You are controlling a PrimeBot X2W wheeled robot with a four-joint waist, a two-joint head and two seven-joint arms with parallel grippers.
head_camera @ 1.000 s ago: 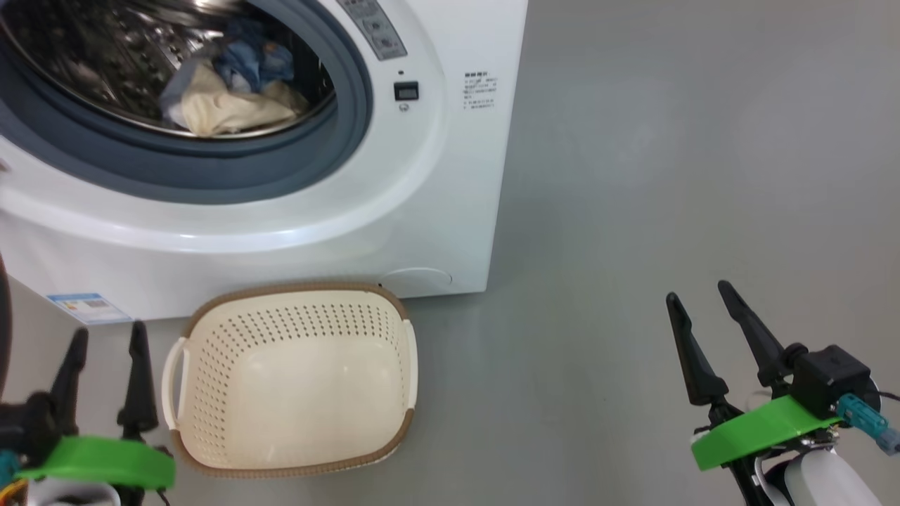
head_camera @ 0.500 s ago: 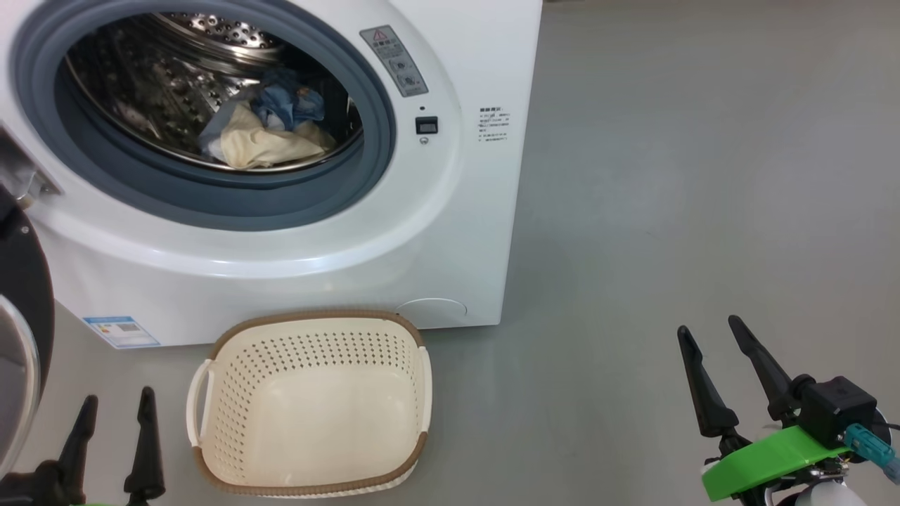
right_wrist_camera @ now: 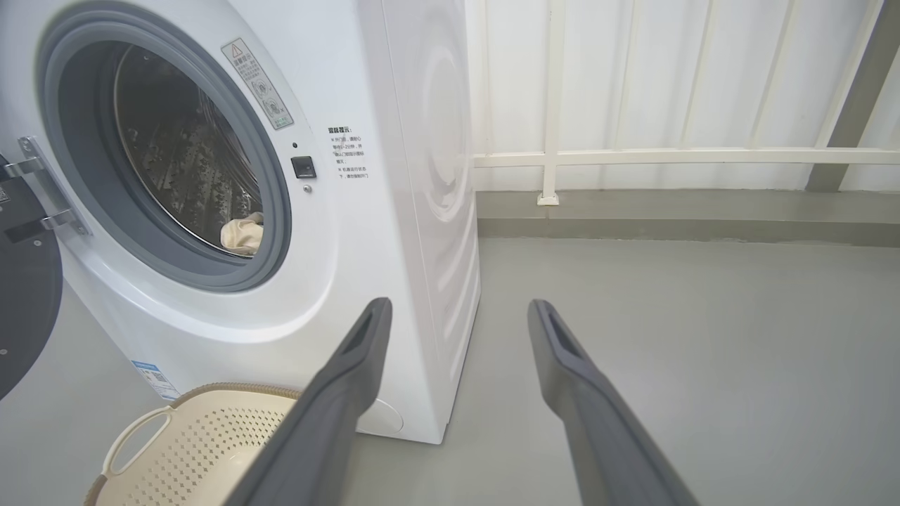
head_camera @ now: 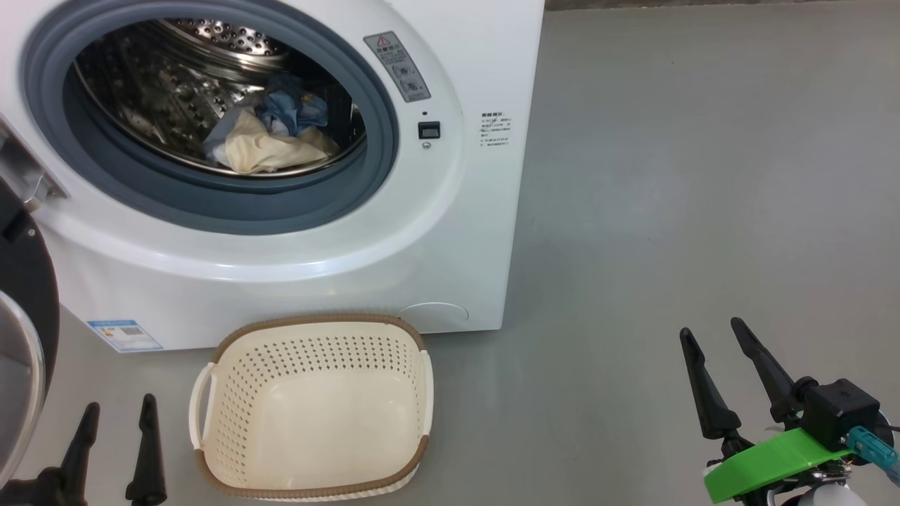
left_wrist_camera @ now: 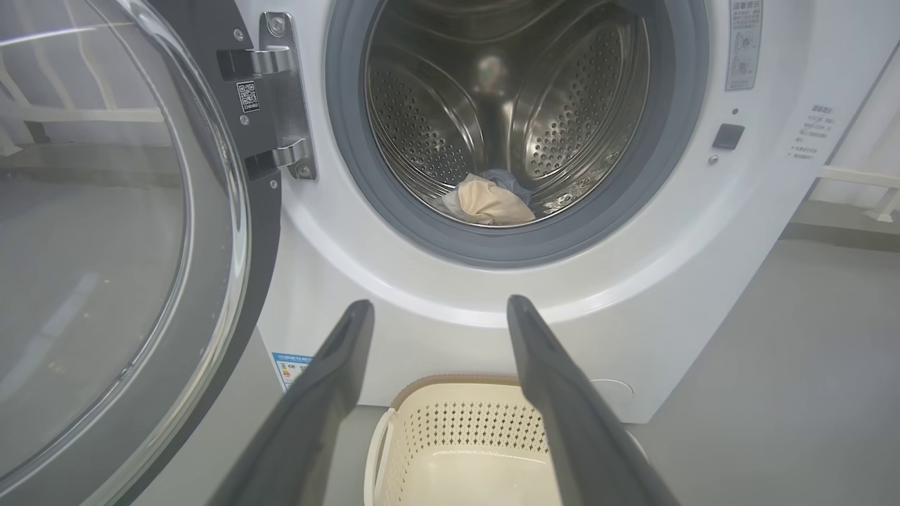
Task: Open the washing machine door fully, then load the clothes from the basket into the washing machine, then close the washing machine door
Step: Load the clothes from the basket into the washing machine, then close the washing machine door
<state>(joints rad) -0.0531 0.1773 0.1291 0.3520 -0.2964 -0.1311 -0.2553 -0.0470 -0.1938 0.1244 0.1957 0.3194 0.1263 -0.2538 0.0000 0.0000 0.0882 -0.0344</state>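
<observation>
Long dark tapered fingers (head_camera: 706, 393), green wrist collar (head_camera: 773, 464), teal connector (head_camera: 869, 445)

The grey floor (head_camera: 689, 211) is smooth and slightly shiny. On its far side there runs a low grey kerb (right_wrist_camera: 668, 219). Above the kerb is a white panelled wall (right_wrist_camera: 703, 70), with a white horizontal rail (right_wrist_camera: 703, 155) and a thin white post (right_wrist_camera: 550, 105). At the far right, a dark grey beam (right_wrist_camera: 851, 98) stands tilted.

Your left gripper (head_camera: 119, 406) sits at the near left, fingers spread wide and empty; your right gripper (head_camera: 710, 329), near right, stands likewise.
</observation>
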